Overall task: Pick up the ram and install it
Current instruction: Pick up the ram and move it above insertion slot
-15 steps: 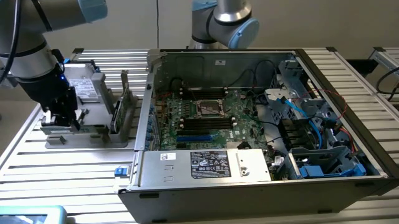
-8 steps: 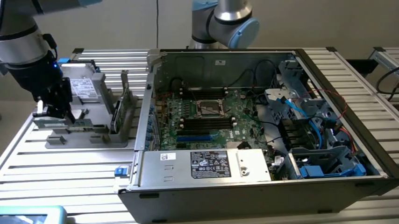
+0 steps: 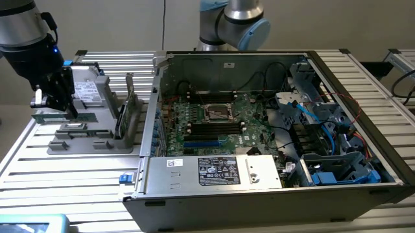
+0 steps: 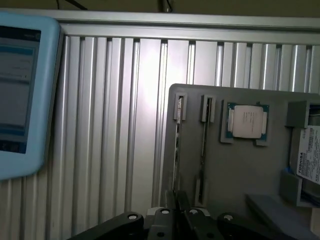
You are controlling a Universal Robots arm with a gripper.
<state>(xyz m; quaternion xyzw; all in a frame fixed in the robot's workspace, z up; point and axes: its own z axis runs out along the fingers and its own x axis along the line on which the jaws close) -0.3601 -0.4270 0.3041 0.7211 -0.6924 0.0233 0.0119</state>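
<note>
The ram [image 3: 65,118] hangs edge-up above the grey fixture tray [image 3: 87,144], fingers [image 4: 183,201] clenched on it; slatted aluminium worktop [image 3: 65,174] carries tray and open PC case [image 3: 259,204]. Plain beige wall [image 3: 116,24] behind.

Your table [image 3: 65,179] bears a tray [image 3: 91,144] by its edge at the exterior view's left, a case [image 3: 259,194] centrally, a tablet [image 3: 32,224] at a near corner.

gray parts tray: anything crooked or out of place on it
Nothing stands out. The ram hangs on edge clear of its slot with the gripper closed on it, and the processor chip lies flat in its holder.
</note>
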